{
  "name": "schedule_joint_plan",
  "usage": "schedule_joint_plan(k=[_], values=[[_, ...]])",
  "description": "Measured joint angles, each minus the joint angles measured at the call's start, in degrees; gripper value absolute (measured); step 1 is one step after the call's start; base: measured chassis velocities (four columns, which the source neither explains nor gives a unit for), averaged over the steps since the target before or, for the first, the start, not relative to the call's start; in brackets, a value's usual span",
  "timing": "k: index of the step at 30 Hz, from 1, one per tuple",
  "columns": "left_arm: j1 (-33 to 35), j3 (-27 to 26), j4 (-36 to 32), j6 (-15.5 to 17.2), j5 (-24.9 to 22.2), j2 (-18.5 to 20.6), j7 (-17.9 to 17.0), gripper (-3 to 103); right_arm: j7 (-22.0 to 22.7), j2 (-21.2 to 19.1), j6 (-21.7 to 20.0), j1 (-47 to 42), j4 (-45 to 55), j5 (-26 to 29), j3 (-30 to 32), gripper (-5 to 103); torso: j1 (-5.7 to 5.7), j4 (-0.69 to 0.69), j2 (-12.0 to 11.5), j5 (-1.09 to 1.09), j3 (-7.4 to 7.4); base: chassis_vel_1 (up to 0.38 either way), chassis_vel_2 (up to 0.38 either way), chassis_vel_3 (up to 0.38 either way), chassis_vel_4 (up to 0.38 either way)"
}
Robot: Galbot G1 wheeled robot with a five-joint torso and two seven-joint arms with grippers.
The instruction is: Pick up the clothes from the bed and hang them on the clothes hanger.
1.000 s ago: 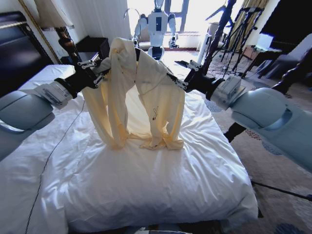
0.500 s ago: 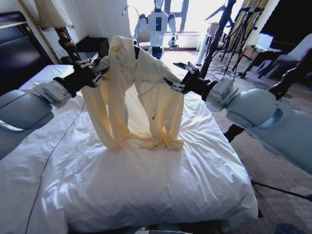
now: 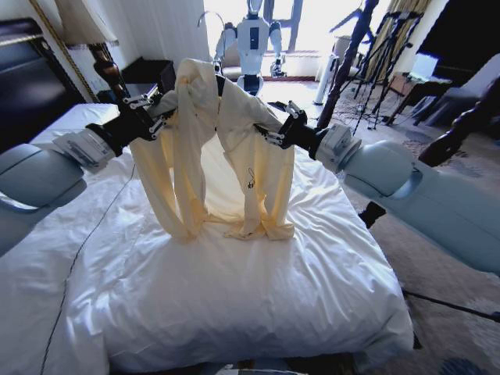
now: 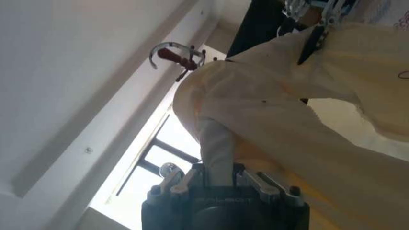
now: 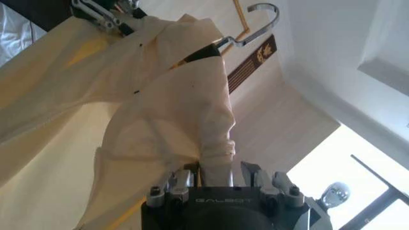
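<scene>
Two robot arms have a pale yellow hooded top (image 3: 215, 148) up above the bed (image 3: 234, 289), its lower hem and sleeve ends just brushing the white duvet while its shoulders are draping over a hanger (image 5: 246, 28) whose metal hook is poking out above the collar. The left gripper (image 3: 156, 105) is pinching a fold of the fabric at the shoulder nearer the headboard, its jaws nearly closed on the cloth, as the left wrist view is showing a strip of the top running straight into them (image 4: 217, 158). The right gripper (image 3: 273, 134) is at the opposite shoulder, jaws open around a gathered tuck of cloth (image 5: 214, 158). The work appears to be at the hanging stage: the garment is already off the bed for the most part and is being seated on the hanger, not yet released. Whether both hanger ends are sitting fully inside the shoulders is hard to tell, since the cloth is bunching near the neck. The next move is likely calling for the shoulders to be spread evenly before the left grip is loosened, or the top could slide off one side.
</scene>
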Motion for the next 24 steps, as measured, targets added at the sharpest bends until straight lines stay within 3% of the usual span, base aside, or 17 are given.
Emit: schedule_joint_plan(k=[3,9,24], values=[[0.01,0.03,-0.08,-0.01,0.03,-0.13,0.05,21,0.8,0.96,-0.22,0.09,-0.78,-0.64,-0.53,27,0.0,0.0,0.0,0.0,0.0,0.0,0.0,0.0,0.0],[0.02,0.08,-0.27,0.03,0.06,-0.14,0.13,21,1.16,2.05,-0.56,0.05,-1.78,-1.64,-0.86,15,0.0,0.0,0.0,0.0,0.0,0.0,0.0,0.0,0.0],[0.06,0.02,-0.79,0.21,0.06,-0.27,0.04,21,1.1,3.67,-1.46,-0.08,-3.37,-3.62,-0.79,15,0.0,0.0,0.0,0.01,0.0,0.0,0.0,0.0,0.0]])
